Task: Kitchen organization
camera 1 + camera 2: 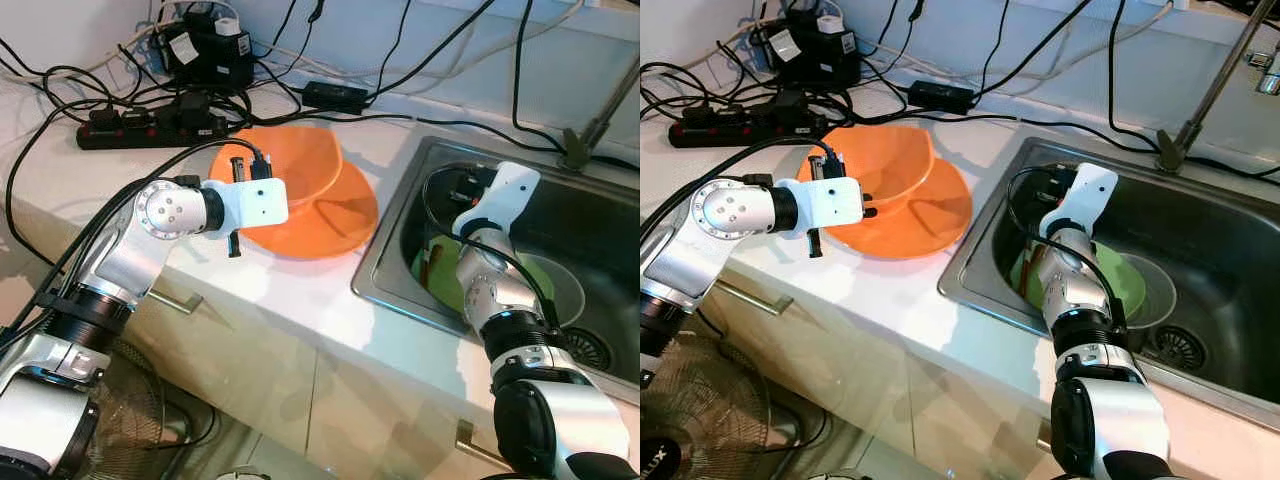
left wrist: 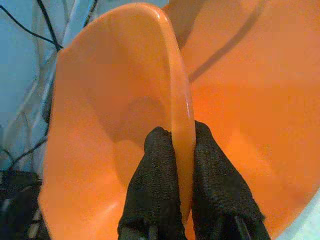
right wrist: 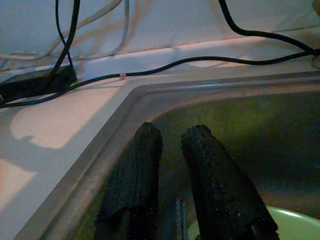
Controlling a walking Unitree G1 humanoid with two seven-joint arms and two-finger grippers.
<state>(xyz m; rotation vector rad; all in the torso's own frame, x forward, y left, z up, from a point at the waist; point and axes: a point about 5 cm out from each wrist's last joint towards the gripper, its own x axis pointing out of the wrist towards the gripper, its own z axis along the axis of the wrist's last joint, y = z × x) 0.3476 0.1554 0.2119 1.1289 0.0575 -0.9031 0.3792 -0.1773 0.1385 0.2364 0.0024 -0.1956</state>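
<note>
Where head views hide grip, left hand [image 2: 172, 150] pinches orange bowl [image 2: 115, 115] rim (wrist view).

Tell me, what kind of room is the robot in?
Most likely a kitchen. There is a steel sink set into a white counter, with a green plate lying in it. The left pincer grips the rim of an orange bowl, and cupboard doors sit below the counter.

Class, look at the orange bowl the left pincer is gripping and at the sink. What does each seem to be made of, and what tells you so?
Orange bowl: probably plastic, smooth and glossy; its thin rim shows a bright highlight and even colour where the left pincer pinches it.
Sink: looks like stainless steel, brushed grey metal with soft reflections along its rim and walls.
</note>
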